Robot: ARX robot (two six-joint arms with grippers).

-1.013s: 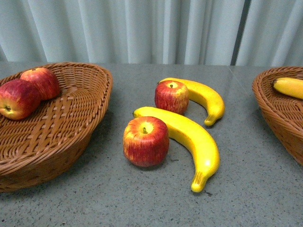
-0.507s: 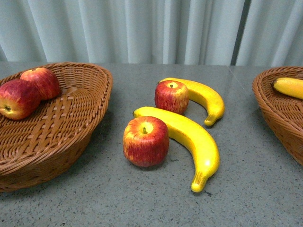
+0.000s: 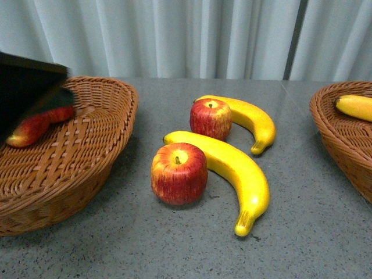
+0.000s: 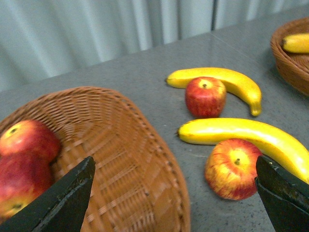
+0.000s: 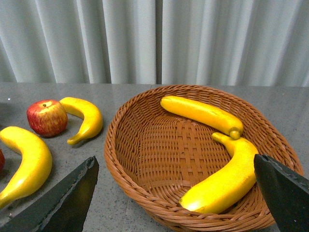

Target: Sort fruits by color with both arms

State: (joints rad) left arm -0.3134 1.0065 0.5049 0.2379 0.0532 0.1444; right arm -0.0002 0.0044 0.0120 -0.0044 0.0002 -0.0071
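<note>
Two red apples, near (image 3: 179, 173) and far (image 3: 210, 119), lie mid-table beside two yellow bananas, near (image 3: 238, 171) and far (image 3: 250, 119). My left arm's black housing (image 3: 26, 87) hangs over the left basket (image 3: 75, 157) and hides most of the two apples (image 3: 35, 125) in it. In the left wrist view my left gripper (image 4: 175, 193) is open and empty above that basket's rim, with the basket apples (image 4: 29, 140) and the near apple (image 4: 234, 169) in sight. My right gripper (image 5: 176, 193) is open and empty over the right basket (image 5: 113, 154), which holds two bananas (image 5: 200, 113) (image 5: 227, 179).
The right basket (image 3: 343, 133) stands at the table's right edge with one banana (image 3: 356, 106) showing in the front view. A pale curtain (image 3: 192, 35) closes off the back of the grey table (image 3: 145, 244).
My left arm has come into the front view at the upper left, over the left basket, and now covers its apples. The fruits on the table have not moved.
</note>
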